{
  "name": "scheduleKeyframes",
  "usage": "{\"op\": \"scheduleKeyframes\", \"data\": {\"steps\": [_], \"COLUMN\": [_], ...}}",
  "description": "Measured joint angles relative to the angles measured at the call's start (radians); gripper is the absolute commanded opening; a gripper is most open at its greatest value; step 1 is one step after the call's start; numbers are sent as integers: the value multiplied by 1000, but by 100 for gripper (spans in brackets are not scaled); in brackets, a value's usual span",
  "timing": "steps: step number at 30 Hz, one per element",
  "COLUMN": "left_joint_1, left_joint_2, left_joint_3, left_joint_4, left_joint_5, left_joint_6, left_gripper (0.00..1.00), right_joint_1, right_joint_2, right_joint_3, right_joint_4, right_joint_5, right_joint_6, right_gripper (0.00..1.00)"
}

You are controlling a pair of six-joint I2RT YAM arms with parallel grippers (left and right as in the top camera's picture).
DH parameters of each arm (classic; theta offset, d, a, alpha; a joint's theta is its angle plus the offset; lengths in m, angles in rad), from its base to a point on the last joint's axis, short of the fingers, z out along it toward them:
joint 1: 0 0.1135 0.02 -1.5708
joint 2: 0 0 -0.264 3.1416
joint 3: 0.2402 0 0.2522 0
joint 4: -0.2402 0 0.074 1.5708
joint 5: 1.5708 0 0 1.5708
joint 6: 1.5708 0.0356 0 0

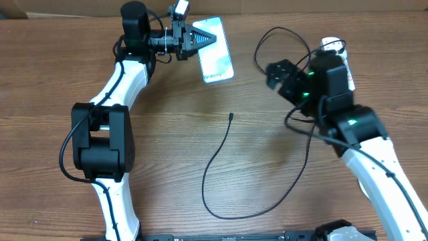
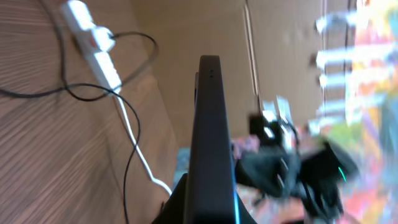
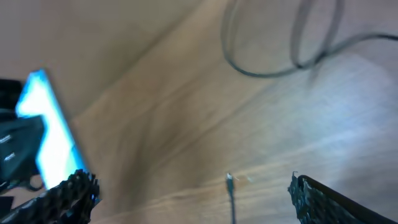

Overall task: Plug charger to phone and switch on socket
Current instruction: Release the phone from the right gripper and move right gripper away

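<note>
The phone (image 1: pixel 217 53) is held up over the table's far middle, bright screen up, and my left gripper (image 1: pixel 203 39) is shut on its left edge. In the left wrist view the phone (image 2: pixel 210 137) shows edge-on as a dark slab between the jaws of the left gripper (image 2: pixel 202 213). The charger (image 1: pixel 215 161) loops over the table, its connector tip (image 1: pixel 230 116) lying free in the middle. My right gripper (image 1: pixel 276 72) hovers open right of the phone. In the right wrist view the tip (image 3: pixel 229 180) lies between the wide-apart fingers (image 3: pixel 314 196). The socket (image 1: pixel 330 45) is mostly hidden under the right arm.
The socket (image 2: pixel 93 38) shows in the left wrist view with its thick white cord (image 2: pixel 135 143) trailing towards the phone. The charger's far loop (image 1: pixel 281 40) lies by the socket. A cardboard wall (image 1: pixel 301 7) closes the table's far side.
</note>
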Motion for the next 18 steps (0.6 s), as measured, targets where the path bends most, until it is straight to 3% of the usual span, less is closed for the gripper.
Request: {"op": "scheduleKeyframes", "data": {"steps": [8, 18], "left_joint_1": [-2, -2], "left_joint_2": [-13, -251], "left_joint_3": [0, -3], "left_joint_4": [60, 45], "left_joint_5": [68, 80], "left_joint_6": [0, -3], "left_gripper": [4, 4], "right_joint_1": [-227, -269], "right_joint_2": [0, 0], "right_joint_3": [0, 0], "right_joint_4": [-233, -386], "right_joint_5": [-116, -127], "right_joint_6": [-11, -14], "right_gripper": [100, 100]}}
